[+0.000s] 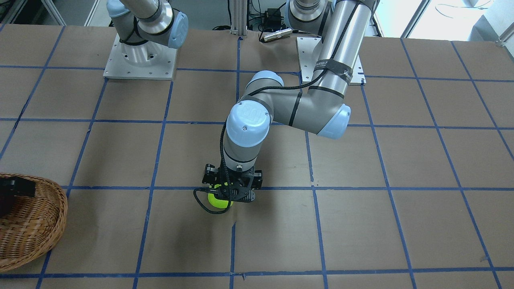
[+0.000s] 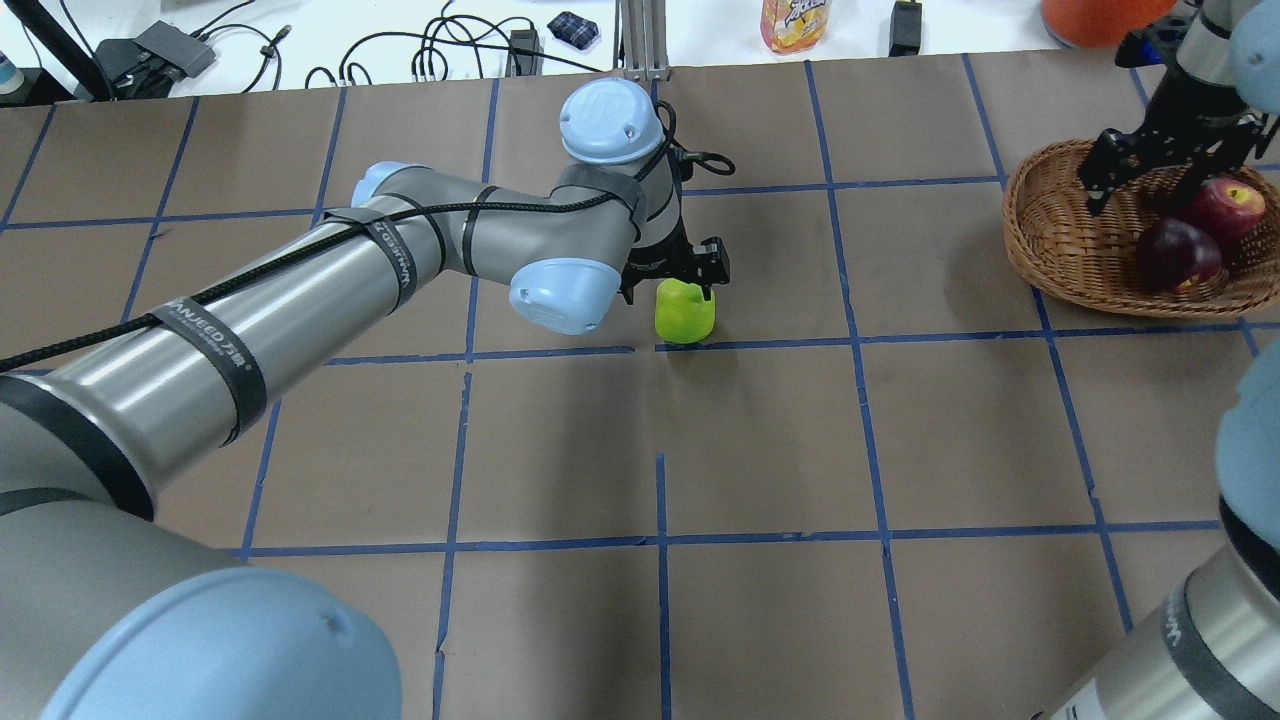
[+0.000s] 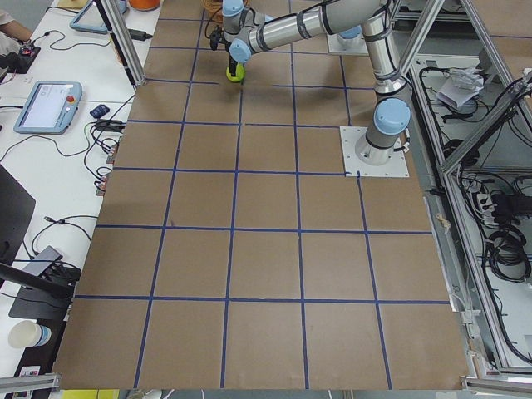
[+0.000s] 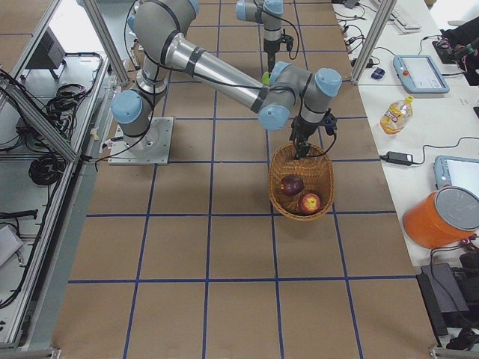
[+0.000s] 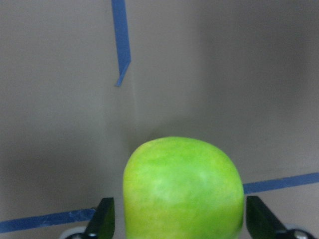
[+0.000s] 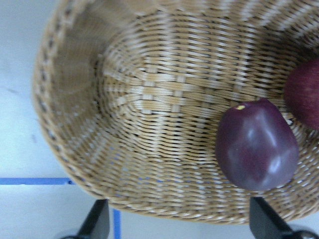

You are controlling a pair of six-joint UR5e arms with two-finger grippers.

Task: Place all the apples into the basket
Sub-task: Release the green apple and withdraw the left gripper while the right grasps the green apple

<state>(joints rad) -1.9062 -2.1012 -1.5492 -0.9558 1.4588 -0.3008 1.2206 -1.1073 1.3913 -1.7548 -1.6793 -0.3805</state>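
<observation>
The lime green apple (image 2: 686,312) rests on the table near the middle and shows close up in the left wrist view (image 5: 183,186). My left gripper (image 2: 685,290) is down over it, open, with a finger on each side and narrow gaps. The wicker basket (image 2: 1060,240) stands at the far right, with the purple-maroon apple (image 2: 1178,252) and the red apple (image 2: 1225,205) inside. My right gripper (image 2: 1150,175) hovers over the basket, open and empty. The right wrist view shows the basket floor (image 6: 164,104) and the purple apple (image 6: 256,144).
Blue tape lines grid the brown table. Beyond the far edge lie cables (image 2: 440,50), a drink bottle (image 2: 795,20) and an orange container (image 2: 1095,15). A metal post (image 2: 640,40) stands at the far middle. The left arm's forearm (image 2: 300,280) spans the table's left half.
</observation>
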